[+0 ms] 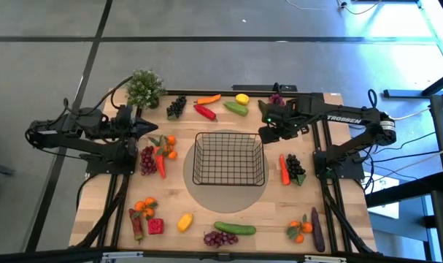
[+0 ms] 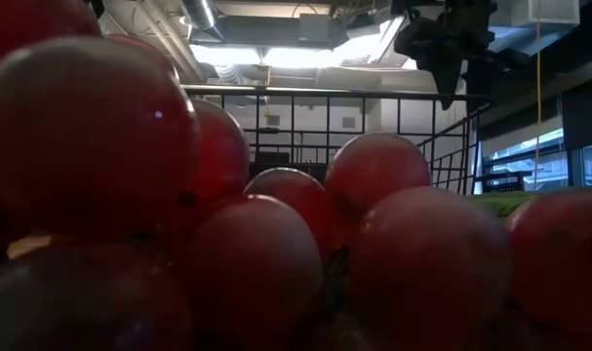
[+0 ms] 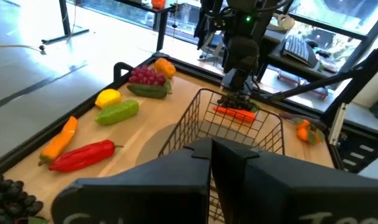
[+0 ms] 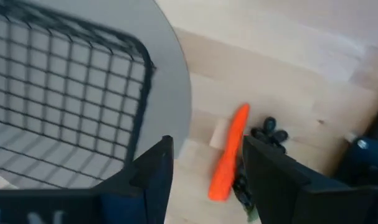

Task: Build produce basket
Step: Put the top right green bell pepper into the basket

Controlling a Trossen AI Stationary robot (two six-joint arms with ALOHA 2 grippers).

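Right arm reaches in from the table's right edge, elbow bent, its tool (image 1: 268, 131) hanging above the table just right of the black wire-grid basket (image 1: 228, 158), fingers spread, nothing between them. In the right wrist view an orange carrot (image 4: 229, 162) lies on the wood beyond the open fingers, touching a bunch of dark grapes (image 4: 268, 130).

Left arm is folded back at the left edge, left tool (image 1: 149, 128) closed and empty, near the leafy green potted plant (image 1: 144, 88).

The basket sits empty on a grey round mat (image 1: 228, 196) at the centre of the light wooden table (image 1: 279, 212). Toy produce is spread all around it: a red pepper (image 1: 204, 112), a yellow lemon (image 1: 241, 98), a green cucumber (image 1: 234, 228), a purple eggplant (image 1: 317, 229).

Floor around is grey concrete. The low view is mostly blocked by red grapes (image 2: 227, 244) close to the lens.
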